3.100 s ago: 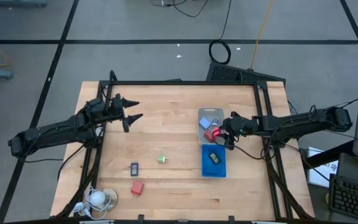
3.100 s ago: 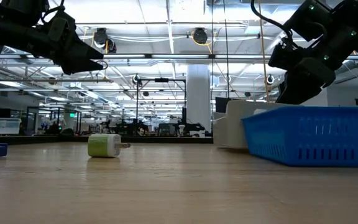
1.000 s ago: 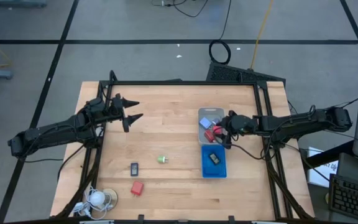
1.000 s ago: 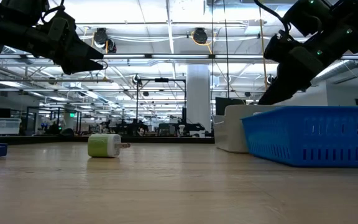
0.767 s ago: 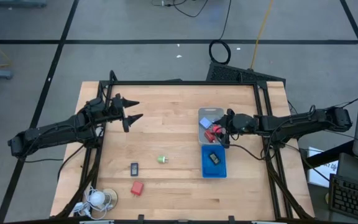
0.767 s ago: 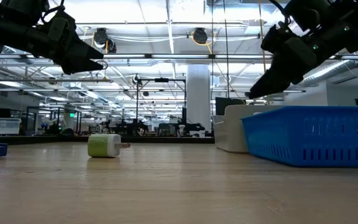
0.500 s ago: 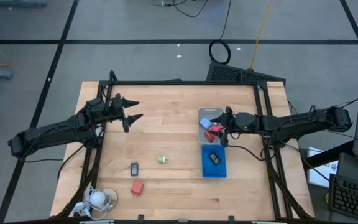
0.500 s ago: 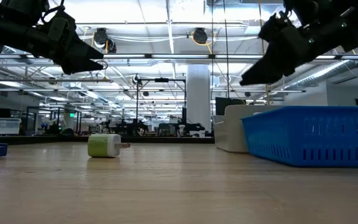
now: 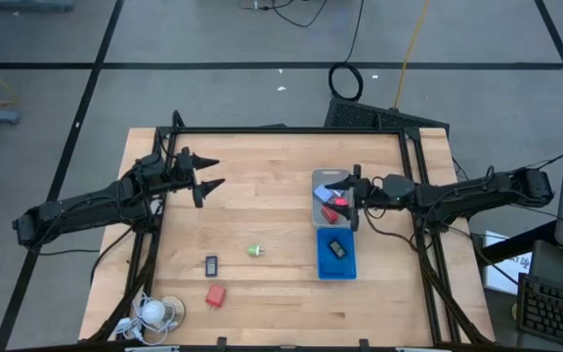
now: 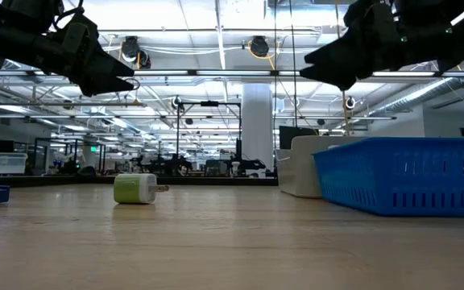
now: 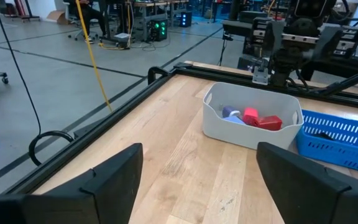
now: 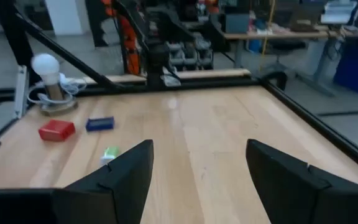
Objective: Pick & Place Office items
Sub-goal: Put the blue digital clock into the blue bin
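Grey taped floor (image 9: 213,88), ceiling lights (image 10: 216,16)

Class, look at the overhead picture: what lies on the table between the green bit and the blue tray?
Nothing: in the high view the wood between the green bit and the blue tray is bare.

A large open robotics lab or industrial workshop. The wooden worktop (image 9: 272,210) stands on a grey concrete floor (image 9: 213,88) marked with dark lines and crossed by loose cables (image 9: 345,78), while exposed ceiling pipes (image 10: 216,74) and rows of equipment benches (image 10: 208,167) fill the hall behind.
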Controlling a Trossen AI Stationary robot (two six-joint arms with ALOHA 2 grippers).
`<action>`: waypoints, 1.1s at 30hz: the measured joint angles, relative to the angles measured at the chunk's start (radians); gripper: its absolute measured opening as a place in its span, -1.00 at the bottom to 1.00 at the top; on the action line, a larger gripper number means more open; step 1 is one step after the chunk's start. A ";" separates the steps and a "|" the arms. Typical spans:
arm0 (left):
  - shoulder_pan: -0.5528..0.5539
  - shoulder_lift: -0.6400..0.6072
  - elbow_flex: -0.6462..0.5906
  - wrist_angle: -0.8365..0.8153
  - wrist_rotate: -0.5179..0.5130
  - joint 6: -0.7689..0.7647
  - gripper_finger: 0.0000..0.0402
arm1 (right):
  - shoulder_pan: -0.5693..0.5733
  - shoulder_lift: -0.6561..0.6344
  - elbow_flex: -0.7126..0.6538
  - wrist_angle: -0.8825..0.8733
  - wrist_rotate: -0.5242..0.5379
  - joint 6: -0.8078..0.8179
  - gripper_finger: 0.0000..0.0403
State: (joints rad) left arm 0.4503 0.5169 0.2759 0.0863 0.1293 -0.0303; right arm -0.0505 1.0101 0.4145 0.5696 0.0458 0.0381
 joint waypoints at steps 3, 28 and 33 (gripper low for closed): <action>0.000 0.000 0.000 0.000 0.000 0.000 0.62 | 0.000 0.000 -0.006 0.026 -0.003 -0.012 0.23; 0.000 0.000 0.003 0.255 0.000 -0.108 0.58 | -0.001 -0.217 -0.008 -0.025 -0.229 -0.079 0.23; 0.000 0.000 0.004 0.287 0.001 -0.173 0.63 | -0.001 -0.325 -0.008 -0.134 -0.228 -0.080 0.23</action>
State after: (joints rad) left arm 0.4503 0.5167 0.2794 0.3737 0.1303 -0.2031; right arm -0.0513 0.6849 0.4065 0.4355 -0.1822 -0.0415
